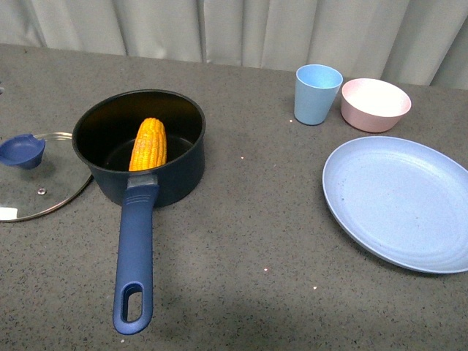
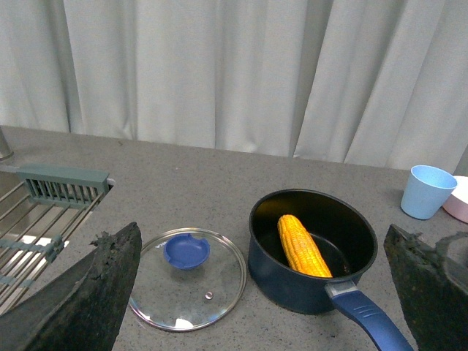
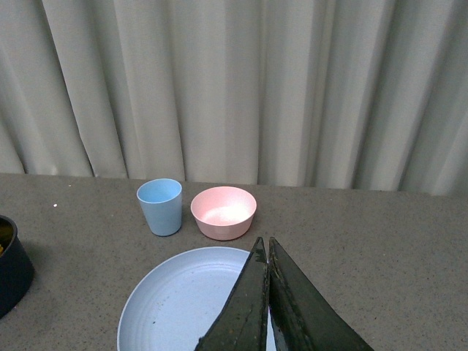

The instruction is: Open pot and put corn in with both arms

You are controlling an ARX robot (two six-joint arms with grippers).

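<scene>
The dark navy pot (image 1: 157, 175) stands open at the table's left, its long blue handle (image 1: 136, 259) pointing toward me. The yellow-orange corn (image 1: 148, 145) leans inside it. The glass lid (image 1: 40, 183) with a blue knob lies flat to the pot's left. Neither arm shows in the front view. In the left wrist view the pot (image 2: 292, 274), corn (image 2: 301, 245) and lid (image 2: 189, 278) lie ahead of my open, empty left gripper (image 2: 263, 289). My right gripper (image 3: 266, 245) is shut on nothing, above the light blue plate (image 3: 175, 300).
A light blue cup (image 1: 317, 93) and a pink bowl (image 1: 375, 104) stand at the back right, behind the large light blue plate (image 1: 402, 201). A metal rack (image 2: 36, 219) shows at the edge of the left wrist view. A curtain hangs behind the table.
</scene>
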